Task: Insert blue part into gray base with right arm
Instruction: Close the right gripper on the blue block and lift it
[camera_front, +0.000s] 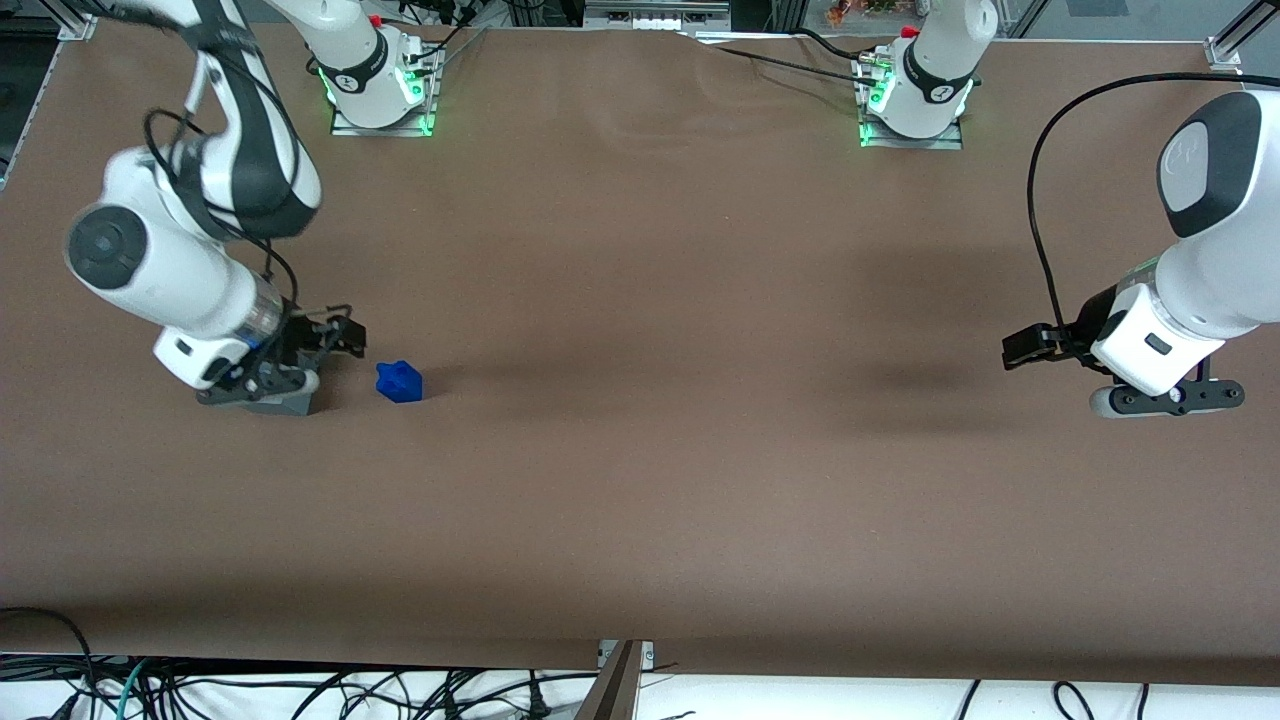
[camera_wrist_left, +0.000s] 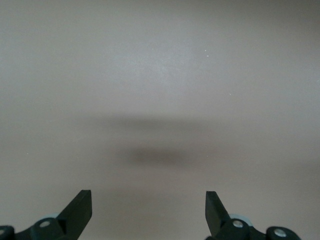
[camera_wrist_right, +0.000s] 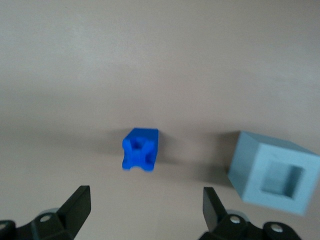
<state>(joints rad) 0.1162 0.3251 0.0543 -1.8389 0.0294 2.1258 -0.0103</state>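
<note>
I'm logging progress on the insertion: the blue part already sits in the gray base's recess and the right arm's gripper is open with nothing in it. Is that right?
Not quite. The blue part lies on the table beside the gray base, apart from it; the recess is empty, as the right wrist view shows. The rest holds: the gripper is open, holding nothing.

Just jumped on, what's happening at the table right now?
The right arm is well above the brown table at its own end, with its pincer open and holding nothing. The blue part sits loose on the table, not yet grasped. The gray base stands apart beside it, its square recess empty. Insertion has not started.
</note>
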